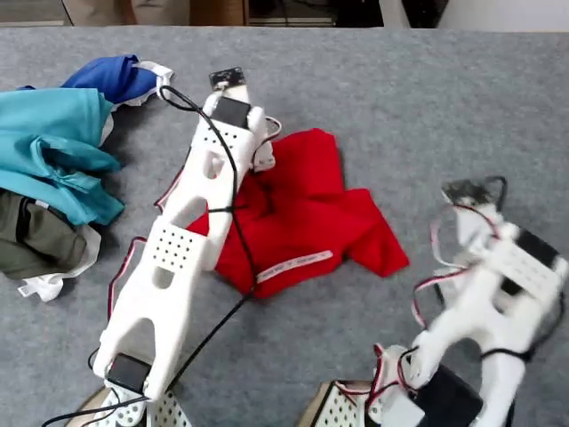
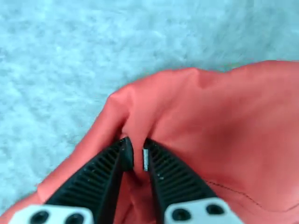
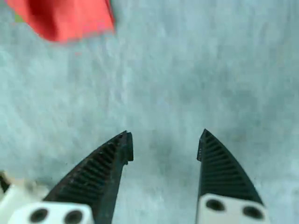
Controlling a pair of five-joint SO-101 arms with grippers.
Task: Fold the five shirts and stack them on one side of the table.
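Grips a fold of the red shirt point(image 1: 302, 222) mid-desk point(image 1: 427, 107) in the nearly closed left tool point(image 2: 138, 158).
Holds the right tool point(image 3: 164, 147) spread wide and empty above bare desk, clear of the shirt's edge.

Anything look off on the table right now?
Nothing damaged. The red shirt lies crumpled in the middle, one fold pinched in the left jaws; the other shirts sit in an unfolded heap to one side.

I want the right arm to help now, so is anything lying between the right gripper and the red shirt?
Nothing visible does. Bare grey table lies between the open right gripper and the nearest edge of the red shirt. The left gripper is shut on a fold of that shirt.
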